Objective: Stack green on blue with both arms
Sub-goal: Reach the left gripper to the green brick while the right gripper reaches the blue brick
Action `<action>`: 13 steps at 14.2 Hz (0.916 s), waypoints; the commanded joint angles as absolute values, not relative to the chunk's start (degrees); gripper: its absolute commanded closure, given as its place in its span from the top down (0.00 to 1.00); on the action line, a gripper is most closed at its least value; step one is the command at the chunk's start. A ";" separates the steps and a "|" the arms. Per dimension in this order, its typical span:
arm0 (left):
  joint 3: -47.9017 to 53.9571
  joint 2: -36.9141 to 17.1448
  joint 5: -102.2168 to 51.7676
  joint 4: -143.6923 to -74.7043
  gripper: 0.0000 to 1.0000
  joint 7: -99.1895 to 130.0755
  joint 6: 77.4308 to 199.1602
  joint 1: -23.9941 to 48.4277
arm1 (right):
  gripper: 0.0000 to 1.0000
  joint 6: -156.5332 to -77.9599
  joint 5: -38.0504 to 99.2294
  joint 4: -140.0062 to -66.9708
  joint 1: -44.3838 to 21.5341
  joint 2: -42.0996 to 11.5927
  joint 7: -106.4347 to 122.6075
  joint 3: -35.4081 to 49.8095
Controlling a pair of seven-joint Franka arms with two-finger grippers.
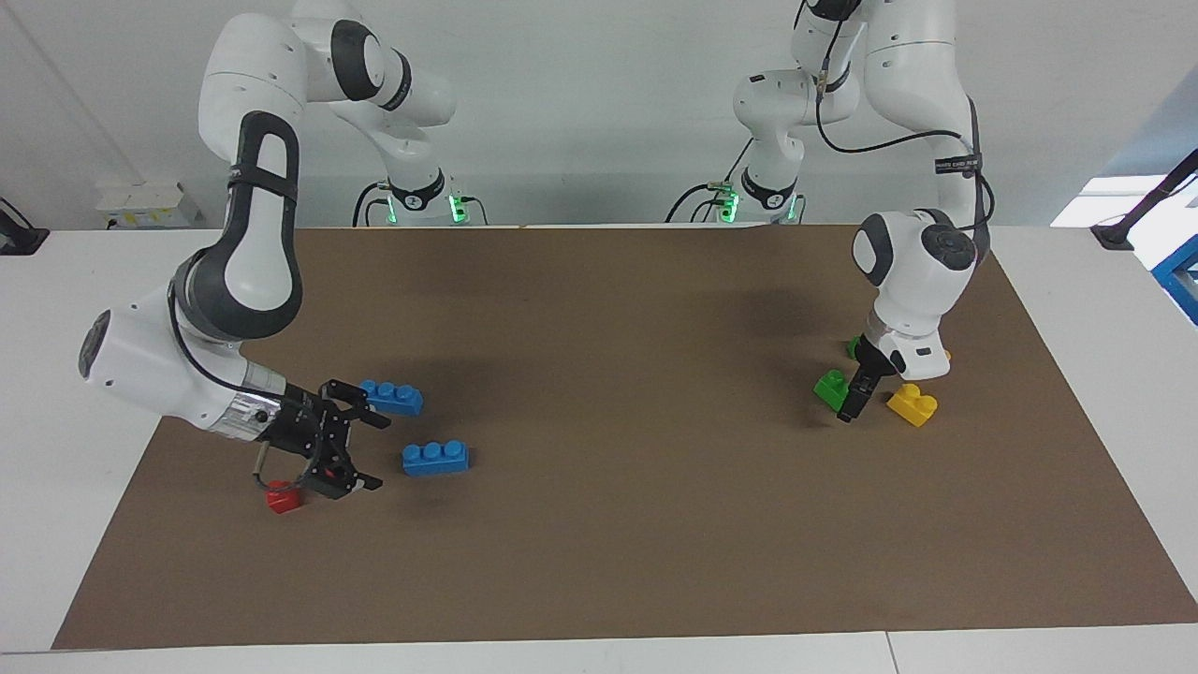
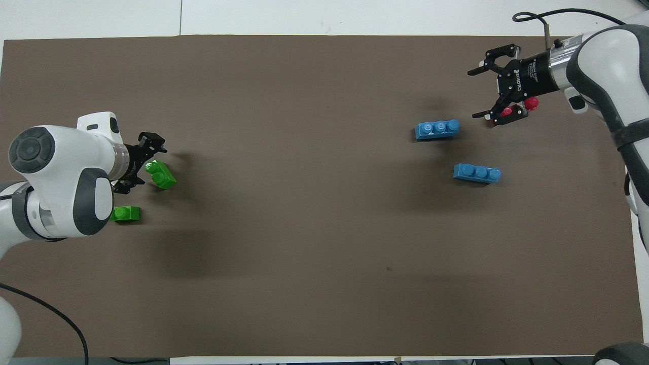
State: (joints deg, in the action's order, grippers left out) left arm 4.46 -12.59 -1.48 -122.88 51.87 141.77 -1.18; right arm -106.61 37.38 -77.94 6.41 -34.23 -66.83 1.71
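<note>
Brown mat [image 1: 599, 524]: green brick [image 1: 831, 388] and blue brick [image 1: 436, 458] are approached near opposite ends. Left gripper [image 1: 857, 398] and right gripper [image 1: 348, 449] are held open, empty. Closing on each is needed next.

Right arm [image 1: 234, 281] reached low from its base, forearm slanting down, wrist angled downward. Right gripper [image 1: 360, 449] hung well above the mat, jaws spread wide, empty. Left arm [image 1: 913, 271] folded over, wrist pointing steeply down. Left gripper [image 1: 854, 401] sat close to the surface, fingers apart, holding nothing.
</note>
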 commanded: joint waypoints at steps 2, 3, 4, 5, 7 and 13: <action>4.66 -13.53 -1.32 -122.17 1.00 52.73 138.96 -1.94 | 1.00 -108.54 37.97 -79.36 7.03 -34.72 -63.29 2.11; 4.75 -13.71 -1.32 -121.65 1.00 52.73 138.61 -1.76 | 1.00 -109.33 37.97 -80.15 7.03 -34.72 -62.67 2.02; 4.75 -13.80 -1.32 -121.21 1.00 52.65 138.17 -1.67 | 1.00 -110.21 37.88 -80.77 7.03 -34.72 -62.23 2.02; 4.75 -13.89 -1.32 -120.77 1.00 52.65 137.90 -1.67 | 1.00 -111.00 37.88 -81.47 6.94 -34.72 -61.79 2.02; 4.83 -14.76 -1.23 -119.02 1.00 51.95 135.80 -1.67 | 1.00 -113.54 37.71 -83.31 6.77 -34.72 -61.00 2.02; 5.10 -18.45 -2.54 -112.42 1.00 49.22 127.71 -2.81 | 1.00 -117.50 36.91 -86.30 5.89 -34.54 -60.82 2.11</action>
